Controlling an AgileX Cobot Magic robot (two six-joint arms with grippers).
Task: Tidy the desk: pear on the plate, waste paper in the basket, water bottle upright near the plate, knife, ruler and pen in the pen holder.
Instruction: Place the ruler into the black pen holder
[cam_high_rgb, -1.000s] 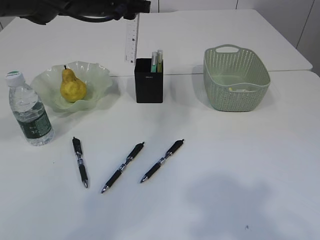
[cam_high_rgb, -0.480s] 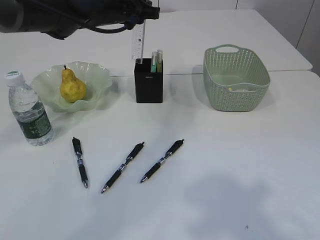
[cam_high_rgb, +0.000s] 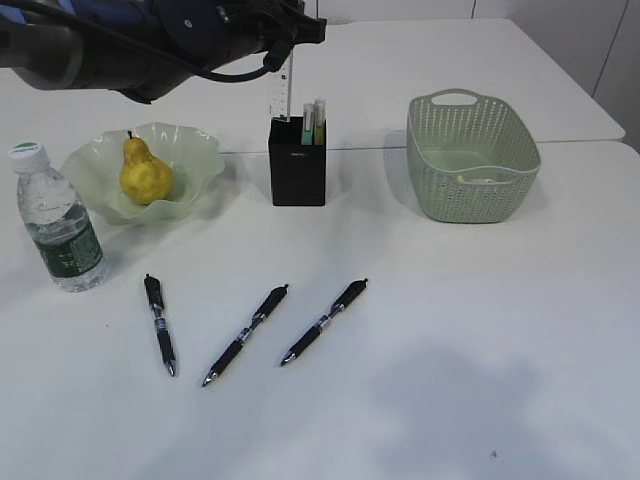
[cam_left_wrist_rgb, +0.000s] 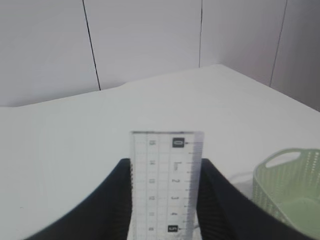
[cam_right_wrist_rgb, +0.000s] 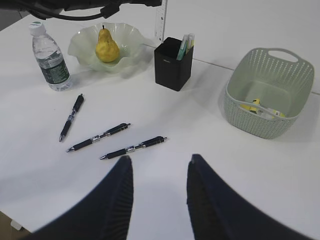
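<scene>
My left gripper is shut on a clear ruler and holds it upright over the back left corner of the black pen holder. The ruler's lower end is at the holder's rim. In the left wrist view the ruler sits between the jaws. Two pale green items stand in the holder. The yellow pear lies on the green glass plate. The water bottle stands upright left of the plate. Three black pens lie on the table. My right gripper is open and empty above the table's front.
The green basket stands at the right with waste paper in it. The left arm reaches across the back left above the plate. A seam between two tables runs behind the holder and basket.
My left arm has moved right with the ruler. The ruler has come across from beside the holder to its rim.
</scene>
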